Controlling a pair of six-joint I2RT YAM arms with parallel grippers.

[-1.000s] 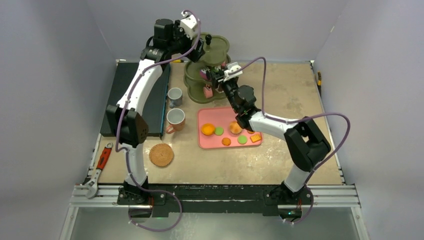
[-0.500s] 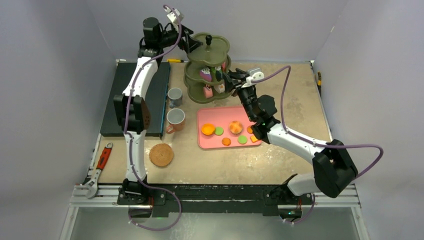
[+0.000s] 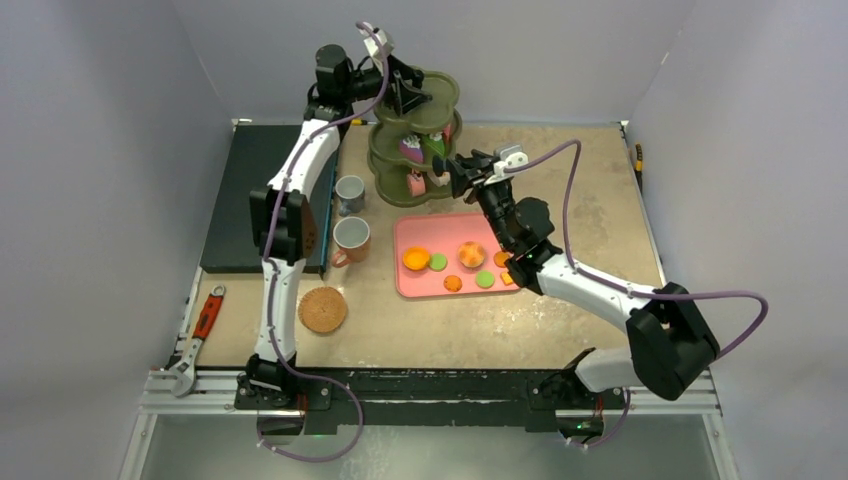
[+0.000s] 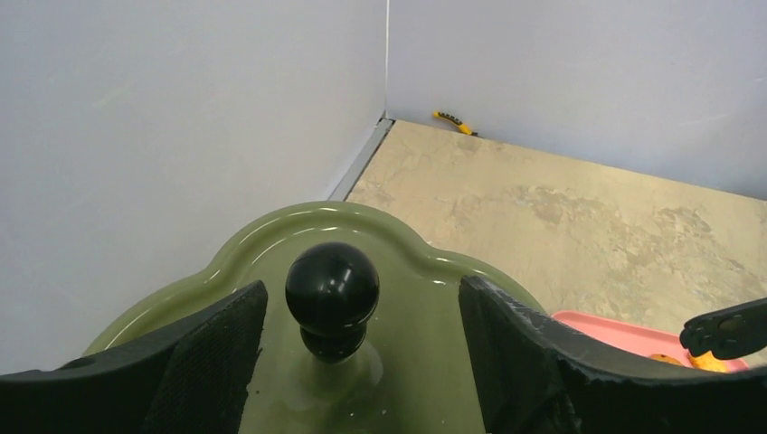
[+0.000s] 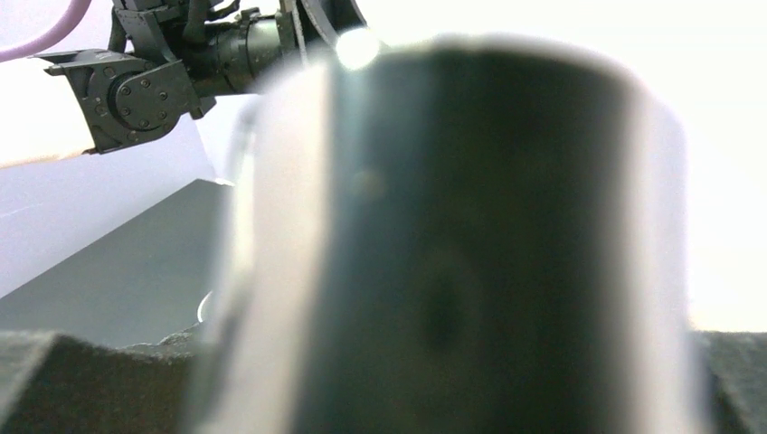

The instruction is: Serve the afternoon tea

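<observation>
The left gripper [image 4: 362, 289] hangs over the top tier of the green tiered stand [image 3: 445, 92] at 12 o'clock on the table. Its fingers [image 4: 217, 353] are released and stand either side of the black knob [image 4: 332, 287], a gap showing on both sides. The step in hand looks like taking that knob to steady or shift the stand. The knob sits slightly nearer one finger, so centring it first should let both pads meet it together rather than nudging the post sideways. A grip on the ball itself, kept level, seems safest, since cake slices [image 3: 411, 150] rest on the lower tiers and a tilt could slide them off. The right gripper [image 3: 460, 166] waits at the stand's 4 o'clock side, clenched on what appears to be the black tongs [image 5: 470, 244], a dark glossy shape filling its wrist view; it should hold off while the stand is handled. The orange and green rounds [image 3: 416, 259] lie on the pink tray [image 3: 410, 287] at table centre. The grey mug [image 3: 349, 192] and orange mug [image 3: 351, 238] stand at the tray's 9 to 10 o'clock.
</observation>
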